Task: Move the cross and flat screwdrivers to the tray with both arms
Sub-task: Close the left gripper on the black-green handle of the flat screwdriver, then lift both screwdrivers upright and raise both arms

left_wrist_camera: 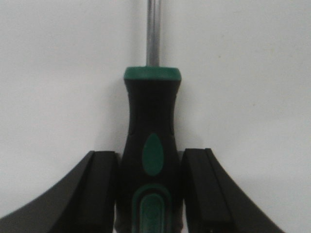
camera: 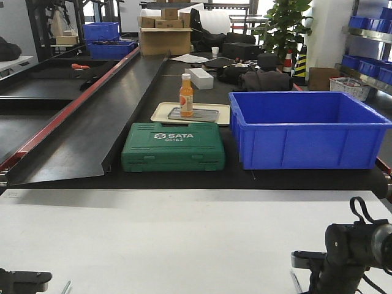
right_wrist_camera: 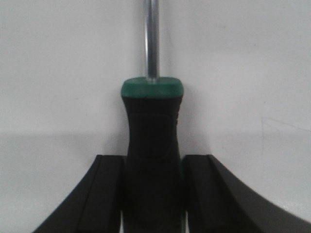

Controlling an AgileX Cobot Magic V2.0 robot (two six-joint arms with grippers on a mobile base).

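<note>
I find the left gripper [left_wrist_camera: 150,155] closed narrow on the left screwdriver [left_wrist_camera: 151,116], jaws against its black handle, shaft pointing away over the white table [left_wrist_camera: 58,73]. The right gripper [right_wrist_camera: 151,160] holds the right screwdriver [right_wrist_camera: 151,121] identically, handle between both jaws.

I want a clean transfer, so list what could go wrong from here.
1. A bottle stands on the tray; a screwdriver set down there may topple it.
2. The left gripper and right gripper pinch the handles well back, so the left screwdriver or right screwdriver may pivot.
3. The case lies before the tray; a long shaft could snag it.
</note>
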